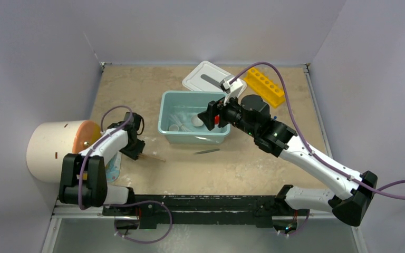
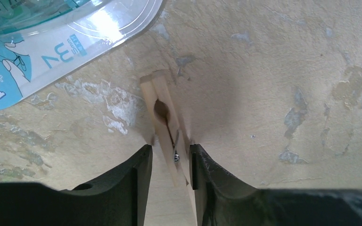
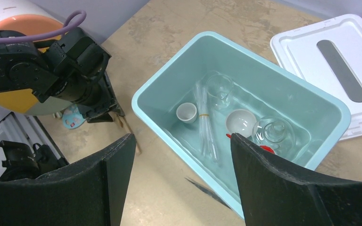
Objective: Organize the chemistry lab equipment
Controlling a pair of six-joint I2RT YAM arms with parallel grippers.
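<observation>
A wooden clamp point(image 2: 167, 117) lies flat on the table point(image 2: 273, 94), also seen as a pale stick point(image 1: 151, 156). My left gripper point(image 2: 170, 148) straddles it low down, the jaws narrow; the right finger is at the wood and a thin gap shows at the left finger. Inside the teal tub point(image 3: 169, 77) lie two tiny white bowls point(image 3: 186, 112) point(image 3: 241, 121), a bundle of clear tubes point(image 3: 205, 125), a glass flask point(image 3: 219, 89) and a clear bottle point(image 3: 274, 132) with a red part. My right gripper point(image 3: 183, 141) hovers open over the tub's near wall, holding nothing. Metal tweezers point(image 1: 206, 151) lie in front of the tub.
The tub's white lid point(image 1: 205, 78) and a yellow rack point(image 1: 263, 85) lie behind the tub point(image 1: 167, 113). A big cream cylinder with an orange face point(image 1: 55, 147) stands at the left wall. A clear printed packet point(image 2: 52, 42) lies beside the left gripper point(image 1: 135, 149).
</observation>
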